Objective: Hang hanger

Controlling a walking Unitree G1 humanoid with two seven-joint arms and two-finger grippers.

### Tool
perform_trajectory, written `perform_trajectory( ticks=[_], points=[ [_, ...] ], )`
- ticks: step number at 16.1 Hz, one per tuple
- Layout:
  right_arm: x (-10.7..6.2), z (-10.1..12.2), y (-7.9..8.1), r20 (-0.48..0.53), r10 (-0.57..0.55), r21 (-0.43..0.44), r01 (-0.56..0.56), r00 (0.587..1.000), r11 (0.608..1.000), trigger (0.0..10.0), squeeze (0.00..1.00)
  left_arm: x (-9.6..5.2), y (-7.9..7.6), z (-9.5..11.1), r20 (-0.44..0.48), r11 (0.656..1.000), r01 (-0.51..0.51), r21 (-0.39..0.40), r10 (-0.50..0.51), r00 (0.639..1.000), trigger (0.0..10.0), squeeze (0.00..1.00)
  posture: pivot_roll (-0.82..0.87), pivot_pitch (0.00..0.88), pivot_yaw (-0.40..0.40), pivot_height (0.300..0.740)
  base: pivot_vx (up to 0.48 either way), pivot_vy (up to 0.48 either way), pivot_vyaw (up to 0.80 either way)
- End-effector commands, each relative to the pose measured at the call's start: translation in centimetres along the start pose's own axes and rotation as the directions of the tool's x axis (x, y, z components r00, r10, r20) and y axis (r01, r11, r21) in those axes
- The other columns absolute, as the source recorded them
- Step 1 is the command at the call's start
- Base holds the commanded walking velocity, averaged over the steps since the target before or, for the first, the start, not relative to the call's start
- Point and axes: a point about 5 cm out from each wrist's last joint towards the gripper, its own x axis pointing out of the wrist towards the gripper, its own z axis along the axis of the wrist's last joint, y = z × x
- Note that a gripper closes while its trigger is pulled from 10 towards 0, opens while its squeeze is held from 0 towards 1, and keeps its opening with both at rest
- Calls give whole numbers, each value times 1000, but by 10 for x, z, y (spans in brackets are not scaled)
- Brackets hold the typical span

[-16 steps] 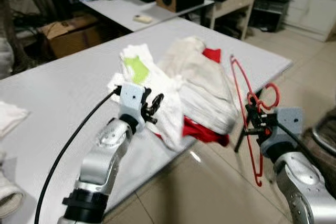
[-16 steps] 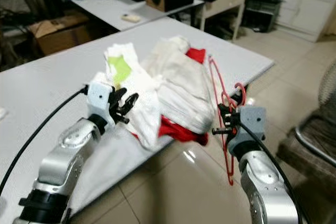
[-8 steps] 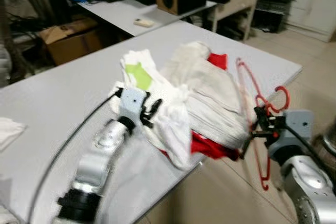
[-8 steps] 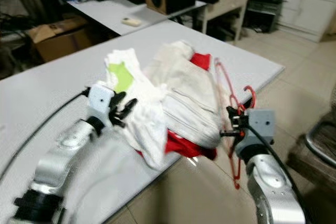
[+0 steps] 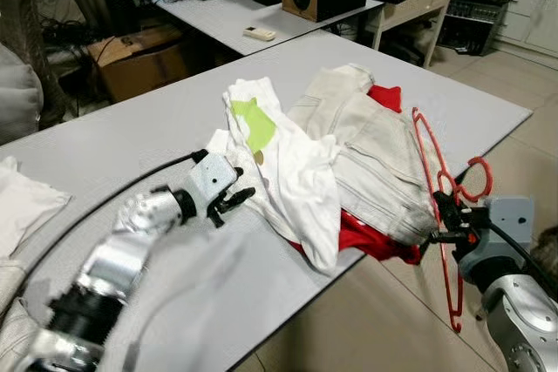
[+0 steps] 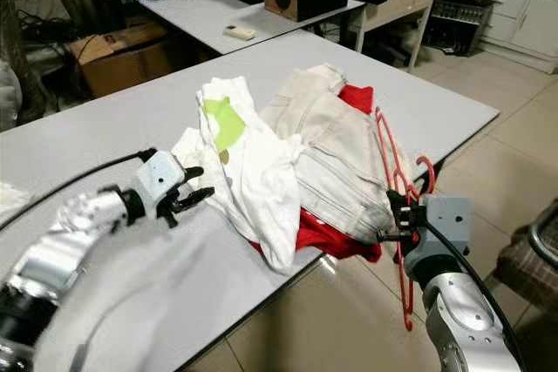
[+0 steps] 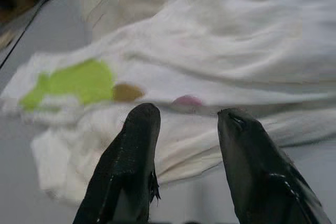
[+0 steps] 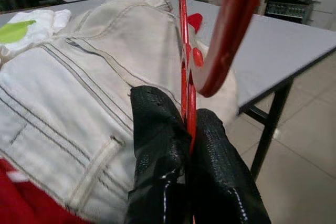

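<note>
Lowered and stretched out flatter along the table (image 5: 113, 137) compared with one second ago: left gripper (image 5: 234, 201), now lying just beside the near edge of the white shirt (image 5: 288, 172). Also shifted between frames: the whole head view, owing to camera motion, so not to be read as movement of the clothes.

Left fingers (image 7: 131, 156): spread apart, empty, aimed at the shirt's hem with its green patch (image 7: 73, 82). Judged reason: kept ready beside the pile to steady or lift a garment.

Right gripper (image 5: 442, 219): held off the table's near corner, above the tiled floor (image 5: 366, 320). Right fingers (image 8: 157, 129): pressed together, pinching the thin red wire of the hanger (image 8: 182, 40) just below its hook (image 8: 231, 30).

Location of hanger: clamped in the right gripper, roughly upright, upper part leaning against the beige garment (image 5: 375, 145), lower part hanging free past the table edge. Judged reason for the grip near the hook: keeps the frame from swinging and leaves the hook free to catch a rail.

Clothes pile: white shirt overlapping the beige garment, with a red garment (image 5: 366, 237) underneath, drooping over the table edge.

No rail or rod to be made out. Judged stage: hanger secured, hanging not yet done.

Caution: risk of snagging the beige garment when drawing the hanger away.
</note>
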Motion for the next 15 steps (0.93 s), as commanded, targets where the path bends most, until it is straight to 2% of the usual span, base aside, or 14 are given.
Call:
perform_trajectory(
  ticks=[1, 3, 5, 8, 10, 13, 14, 15],
  points=[
    [-2, 3, 2, 9, 16, -2, -16, 1000, 1000, 10000, 0, 4, -4, 1, -14, 995, 77, 69, -76, 997, 10000, 0, -259, 0, 87, 719, 0, 0, 0],
    [-4, 2, 0, 16, 3, 9, -3, 1000, 1000, 10000, 0, 9, -11, 3, 3, 982, 146, 118, -147, 989, 10000, 0, -252, 0, 91, 719, 0, 0, 0],
    [-4, 5, 2, 24, 1, 6, -1, 1000, 1000, 10000, 0, 12, -23, 3, 21, 961, 245, 130, -250, 968, 10000, 0, -276, 0, 105, 719, 0, 0, 0],
    [-9, 5, 5, 23, 12, 1, -12, 1000, 1000, 10000, 0, 20, -26, 7, 66, 964, 229, 137, -239, 969, 10000, 0, -281, 0, 96, 719, 0, 0, 0],
    [-8, 4, 5, 18, 11, -3, -11, 1000, 1000, 10000, 0, 24, -34, 6, 71, 957, 257, 135, -268, 961, 10000, 0, -289, 0, 99, 719, 0, 0, 0],
    [-8, 4, 11, 14, 32, 0, -32, 999, 999, 10000, 0, 27, -38, 14, 137, 959, 262, 108, -275, 952, 10000, 0, -284, 0, 88, 719, 0, 0, 0],
    [-8, 3, 12, 10, 38, -2, -38, 999, 999, 10000, 0, 29, -40, 15, 149, 958, 266, 111, -281, 948, 9020, 0, -282, 0, 86, 719, 0, 0, 0],
    [-8, 3, 13, 10, 39, -1, -39, 999, 999, 10000, 0, 30, -41, 15, 153, 958, 265, 110, -280, 948, 5765, 0, -282, 0, 86, 719, 0, 0, 0]
  ],
)
